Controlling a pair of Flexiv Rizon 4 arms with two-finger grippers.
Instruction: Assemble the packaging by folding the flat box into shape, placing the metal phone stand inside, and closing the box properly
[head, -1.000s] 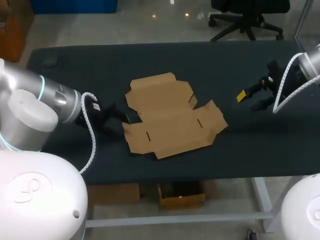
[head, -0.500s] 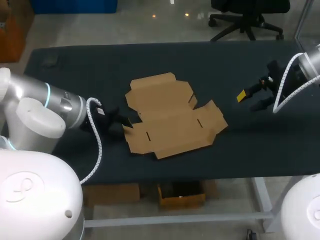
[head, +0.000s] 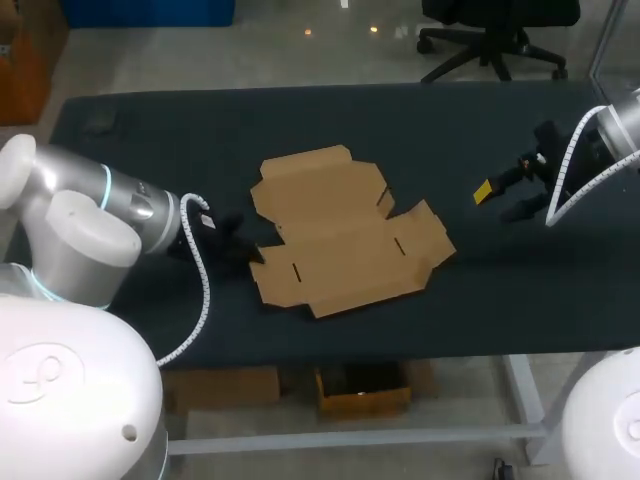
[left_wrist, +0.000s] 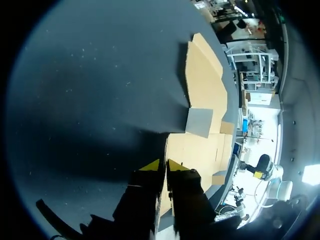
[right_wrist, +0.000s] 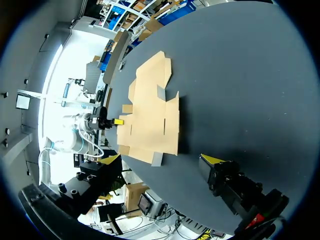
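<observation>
The flat brown cardboard box (head: 340, 230) mid-frame, clenched at its left edge by the left end effector (left_wrist: 162, 164), could be dragged, not folded, being unpinned by the released right end effector (head: 503, 200).

Flat brown cardboard box (head: 345, 230), still unfolded, lying flush on the black table (head: 480, 130) near its middle, turned slightly askew, flaps spread out on every side, short slots cut into its panels

1. The flat box (head: 340, 235) is light brown.
2. The surface (head: 480, 300) is black.
3. The left fingers (left_wrist: 150, 165) and right fingers (head: 483, 191) are black with yellow tips.
4. The left arm (head: 90, 215) is silver-white with a blue ring.
</observation>
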